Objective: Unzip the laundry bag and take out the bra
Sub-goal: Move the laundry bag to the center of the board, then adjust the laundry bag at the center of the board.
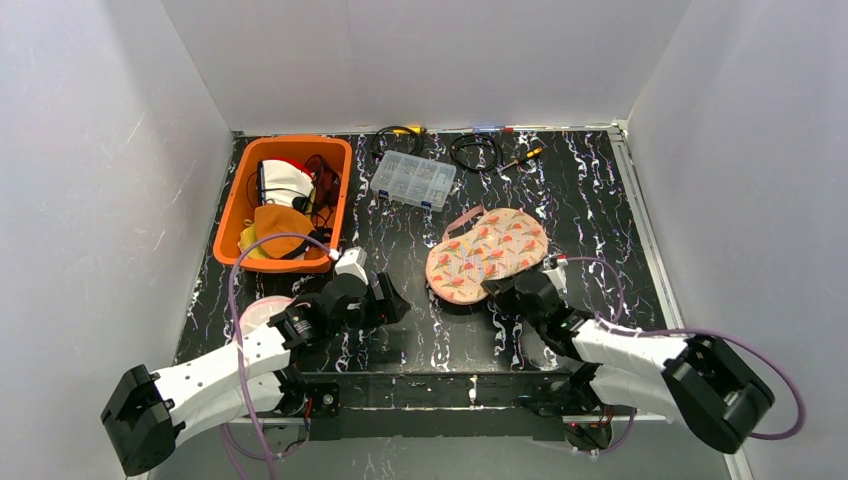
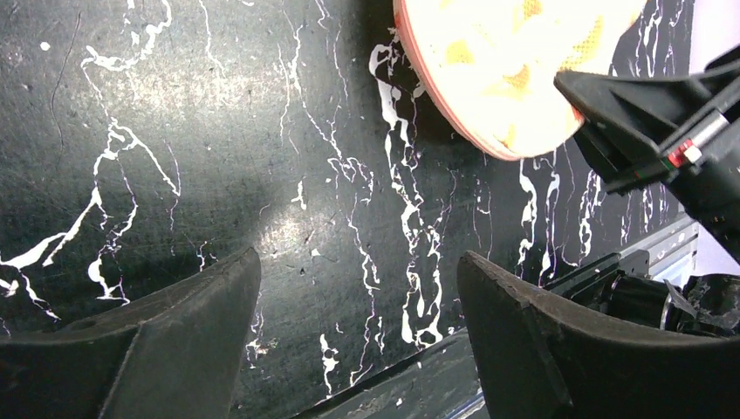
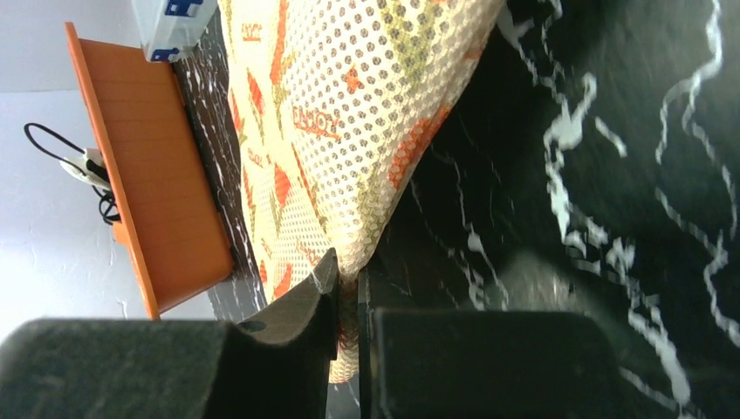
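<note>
Pinching the laundry bag [image 1: 488,252] at its six-o'clock edge, the right gripper [image 3: 347,297] clamps tight; the left gripper [image 2: 358,288] gapes wide, empty, at eight o'clock.

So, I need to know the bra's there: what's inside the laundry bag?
The laundry bag shows only printed mesh; its contents are covered, no bra visible. The right gripper pinches its edge.

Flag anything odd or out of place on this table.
Nothing is spilled or damaged. The laundry bag lies askew, one edge pinched in the right gripper, and the orange bin is heaped untidily with cables and cloth.
</note>
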Robot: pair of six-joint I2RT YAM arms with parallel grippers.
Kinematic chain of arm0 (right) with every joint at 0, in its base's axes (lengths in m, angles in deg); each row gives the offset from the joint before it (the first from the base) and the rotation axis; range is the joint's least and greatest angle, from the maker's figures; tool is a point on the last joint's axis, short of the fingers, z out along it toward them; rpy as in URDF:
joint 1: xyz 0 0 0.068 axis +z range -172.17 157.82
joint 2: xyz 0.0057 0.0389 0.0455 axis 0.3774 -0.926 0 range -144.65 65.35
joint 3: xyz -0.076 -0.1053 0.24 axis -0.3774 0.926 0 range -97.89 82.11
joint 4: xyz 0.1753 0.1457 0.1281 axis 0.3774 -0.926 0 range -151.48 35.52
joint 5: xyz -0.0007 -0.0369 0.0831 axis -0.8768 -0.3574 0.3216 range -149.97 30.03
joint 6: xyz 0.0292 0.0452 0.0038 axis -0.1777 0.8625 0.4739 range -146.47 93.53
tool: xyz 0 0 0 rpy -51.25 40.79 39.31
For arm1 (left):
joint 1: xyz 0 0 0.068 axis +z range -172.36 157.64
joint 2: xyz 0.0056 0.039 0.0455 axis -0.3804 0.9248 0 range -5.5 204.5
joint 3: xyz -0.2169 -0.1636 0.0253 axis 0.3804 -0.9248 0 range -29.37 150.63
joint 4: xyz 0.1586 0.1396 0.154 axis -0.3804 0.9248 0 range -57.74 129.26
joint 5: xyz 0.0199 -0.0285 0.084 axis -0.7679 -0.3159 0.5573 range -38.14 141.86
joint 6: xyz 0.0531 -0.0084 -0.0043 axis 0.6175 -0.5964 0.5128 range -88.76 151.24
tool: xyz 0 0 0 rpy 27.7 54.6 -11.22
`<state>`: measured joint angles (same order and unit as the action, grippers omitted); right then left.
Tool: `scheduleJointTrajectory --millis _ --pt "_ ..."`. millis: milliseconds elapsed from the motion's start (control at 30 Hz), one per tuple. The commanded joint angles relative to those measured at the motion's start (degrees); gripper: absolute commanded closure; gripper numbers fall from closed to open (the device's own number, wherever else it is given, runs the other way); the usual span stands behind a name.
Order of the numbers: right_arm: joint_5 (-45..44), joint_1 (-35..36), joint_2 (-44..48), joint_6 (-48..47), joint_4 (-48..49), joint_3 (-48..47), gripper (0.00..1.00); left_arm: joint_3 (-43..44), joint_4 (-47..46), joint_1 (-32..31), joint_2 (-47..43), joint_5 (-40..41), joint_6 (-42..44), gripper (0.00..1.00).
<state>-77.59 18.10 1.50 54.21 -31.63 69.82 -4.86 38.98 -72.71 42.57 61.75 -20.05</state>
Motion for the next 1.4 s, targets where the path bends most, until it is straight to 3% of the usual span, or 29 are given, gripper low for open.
scheduleJointTrajectory --millis 0,267,433,467,567,833,900,967,1033,1167,1367 --pt "-12.4 8.1 6.2 11.5 -11.0 0.7 0.99 -1.5 -1.0 0.0 0.3 0.1 -1.7 0.21" --pt "-18.7 22.0 0.1 24.7 -15.9 -1.0 0.98 -1.5 1.2 -1.2 1.8 1.8 -5.6 0.24" --pt "-18.2 22.5 -2.0 18.1 -14.1 -3.7 0.42 -2.3 2.3 -1.6 0.5 2.1 -6.3 0.24" --pt "-17.8 22.5 -1.8 14.7 -16.6 -6.1 0.29 -2.4 2.5 -1.8 0.2 1.9 -6.1 0.24" --pt "-16.7 22.4 -2.0 1.5 -27.9 -15.8 0.03 -1.4 4.5 -1.8 0.2 1.8 -5.5 0.21" --pt "-15.7 20.6 8.1 -37.3 -39.9 -29.0 0.01 0.0 5.2 -2.2 0.9 -1.4 -3.5 0.19" --pt "-10.8 13.3 8.7 -45.2 -42.2 -31.6 0.01 -0.3 4.1 -2.3 0.6 -3.0 -2.2 0.18" --pt "0.4 0.1 6.9 -49.3 -43.4 -33.1 0.01 0.2 3.5 -2.3 0.9 -5.0 -0.2 0.17" --pt "7.0 -9.8 5.4 -50.7 -42.2 -32.8 0.01 0.5 3.4 -2.5 0.9 -6.4 0.4 0.17" --pt "10.7 -21.9 2.8 -49.1 -32.2 -27.0 0.01 1.0 3.2 -2.7 0.1 -8.1 0.6 0.17" --pt "9.5 -27.9 5.8 -37.2 -4.1 -8.9 0.01 -0.9 2.3 -3.2 -2.8 -8.3 -1.1 0.18"
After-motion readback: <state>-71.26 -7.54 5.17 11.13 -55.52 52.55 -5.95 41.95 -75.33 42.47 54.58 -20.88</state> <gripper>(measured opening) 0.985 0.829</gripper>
